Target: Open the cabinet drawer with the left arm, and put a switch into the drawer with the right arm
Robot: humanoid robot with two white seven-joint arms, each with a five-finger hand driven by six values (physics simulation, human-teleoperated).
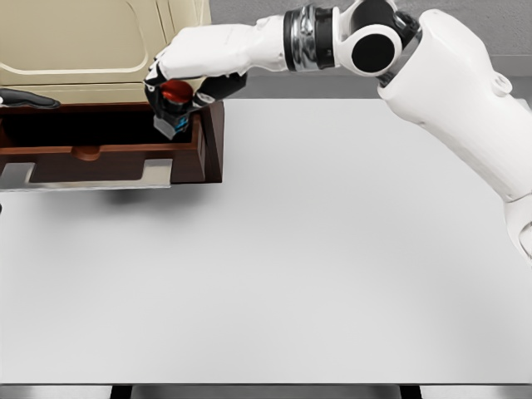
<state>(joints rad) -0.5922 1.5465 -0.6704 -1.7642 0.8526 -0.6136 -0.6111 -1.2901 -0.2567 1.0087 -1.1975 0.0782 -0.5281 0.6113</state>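
White table spreads wide below the cream cabinet at its far-left corner; the brown drawer stands open. Over the drawer's right end, the right hand grips the red-buttoned switch — the left hand barely shows, fingers unclear.

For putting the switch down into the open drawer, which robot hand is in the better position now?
The right robot hand. It already grips the switch directly over the open drawer. The left robot hand shows only as dark fingers at the picture's left edge, beside the drawer, holding no switch.

White table w/ dark legs, grey floor behind.
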